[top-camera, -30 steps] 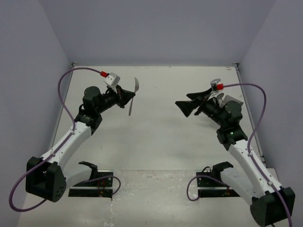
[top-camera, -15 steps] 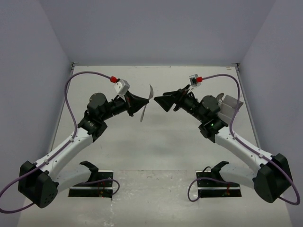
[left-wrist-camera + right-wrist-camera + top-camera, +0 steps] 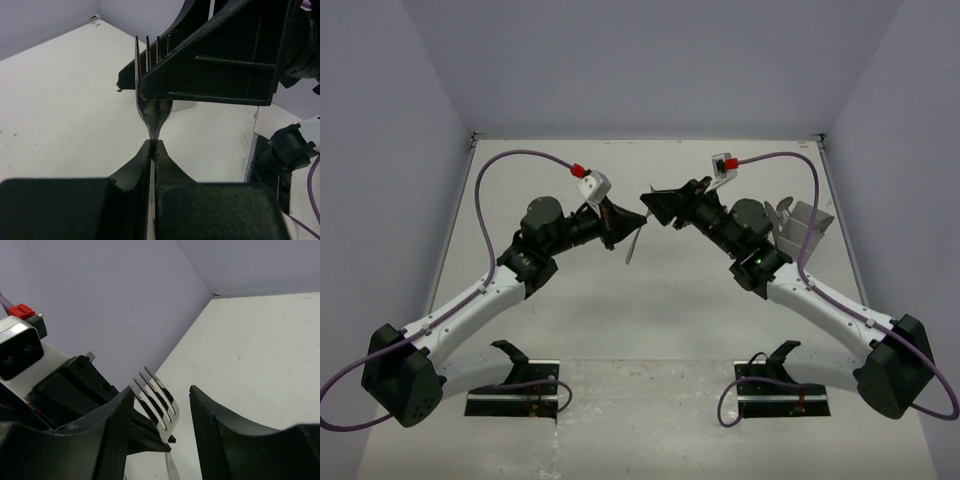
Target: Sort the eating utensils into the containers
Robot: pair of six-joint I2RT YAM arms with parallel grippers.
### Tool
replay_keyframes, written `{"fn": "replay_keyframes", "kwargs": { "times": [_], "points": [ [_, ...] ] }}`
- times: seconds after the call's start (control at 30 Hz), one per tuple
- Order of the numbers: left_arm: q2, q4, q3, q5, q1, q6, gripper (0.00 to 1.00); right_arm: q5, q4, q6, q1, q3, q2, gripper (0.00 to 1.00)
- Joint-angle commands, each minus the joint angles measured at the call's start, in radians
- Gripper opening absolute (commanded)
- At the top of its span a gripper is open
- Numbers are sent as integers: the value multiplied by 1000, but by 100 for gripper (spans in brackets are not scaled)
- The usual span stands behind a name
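One of the eating utensils, a shiny silver fork (image 3: 152, 107), is held in the air over the middle of the table. My left gripper (image 3: 152, 145) is shut on its neck, with the tines pointing away and the handle (image 3: 632, 243) hanging below the fingers. My right gripper (image 3: 161, 390) faces it head on, jaws apart on either side of the tines (image 3: 157, 400). The left finger is close against them and a gap remains on the right. One of the containers, a pale translucent box (image 3: 807, 224), stands at the right with silver utensils (image 3: 780, 211) sticking out.
Both arms reach in from the near edge and meet mid-table (image 3: 645, 208). Purple cables (image 3: 500, 165) loop above each wrist. Two black mounts (image 3: 515, 358) sit at the front edge. Lilac walls close off the back and sides.
Both arms swung inward until the grippers met. The left one carried the fork to the centre. The right gripper's jaws narrowed around the tines.
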Motion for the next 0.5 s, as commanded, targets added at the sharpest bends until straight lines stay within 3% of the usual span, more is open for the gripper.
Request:
{"fn": "replay_keyframes", "kwargs": {
  "times": [0.0,0.3,0.4,0.47],
  "points": [
    [-3,49,49,-35,-16,8,0,111,-58,-41,32,59,2,48],
    [6,75,61,-133,-51,-2,0,198,-150,-70,108,80,22,47],
    [10,76,66,-150,-57,-5,0,224,-179,-83,127,100,28,34],
    [11,79,64,-155,-62,-3,0,227,-196,-78,128,106,31,15]
  ]
}}
